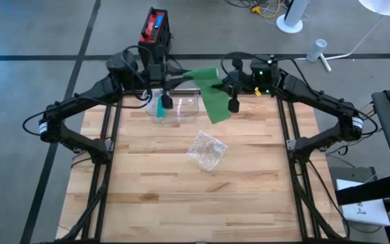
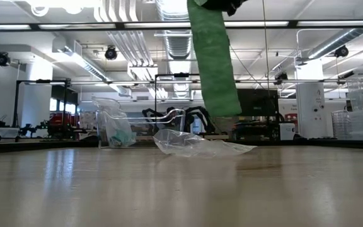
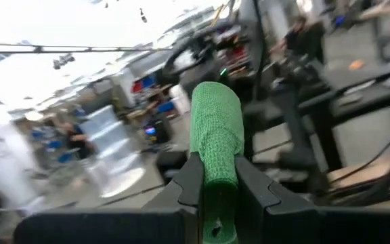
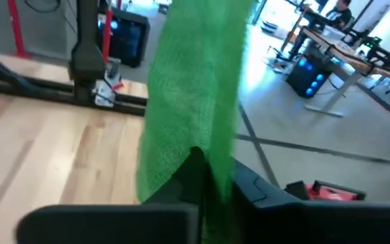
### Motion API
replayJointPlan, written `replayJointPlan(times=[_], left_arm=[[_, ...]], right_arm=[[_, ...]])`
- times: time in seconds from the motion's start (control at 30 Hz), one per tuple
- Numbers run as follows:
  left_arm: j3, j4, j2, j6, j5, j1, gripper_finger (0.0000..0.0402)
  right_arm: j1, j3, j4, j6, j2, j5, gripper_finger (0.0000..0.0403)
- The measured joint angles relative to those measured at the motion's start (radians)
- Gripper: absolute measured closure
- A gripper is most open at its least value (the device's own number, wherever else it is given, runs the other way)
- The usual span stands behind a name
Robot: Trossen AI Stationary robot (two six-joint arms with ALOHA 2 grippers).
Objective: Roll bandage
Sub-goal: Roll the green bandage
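Above the table (image 1: 181, 196) both grippers clench the green bandage (image 1: 212, 95): left gripper (image 3: 217, 181) on its rolled end; right gripper (image 4: 205, 177) on the strip, hanging lengthwise downward.

The lower half of the wooden table (image 1: 181, 203) in the high view is bare, so a gripper can pass there; a crinkly clear bag (image 1: 206, 150) sits in the middle; a clear box (image 1: 180, 108) and the hanging green bandage (image 1: 214, 98) block the top middle.

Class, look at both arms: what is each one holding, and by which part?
Both hold the green bandage. The left tool is shut on its rolled end; the right tool pinches the loose strip, whose tail hangs free above the table.
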Motion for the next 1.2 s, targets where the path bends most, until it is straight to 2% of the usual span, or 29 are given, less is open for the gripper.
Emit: replayJointPlan(times=[0.2,0.37,0.67,0.87,1.2], left_arm=[[0.0,0.012,0.022,0.08,-0.043,-0.001,0.0369],[0.0,0.02,0.021,0.157,-0.117,-0.001,0.0369],[0.0,-0.107,0.021,0.39,-0.121,-0.001,0.0369],[0.047,-0.249,0.021,0.376,-0.122,-0.001,0.0369],[0.143,-0.423,0.019,0.318,-0.12,-0.001,0.0369]], right_arm=[[0.0,0.012,0.003,0.074,0.0,-0.034,0.0308],[0.0,0.012,0.018,0.126,-0.012,-0.05,0.0238],[0.0,0.013,0.065,0.135,-0.081,-0.051,0.0147],[0.004,0.013,0.117,0.057,-0.093,-0.049,0.0129],[0.064,0.013,0.265,-0.173,-0.027,-0.054,0.0141]])
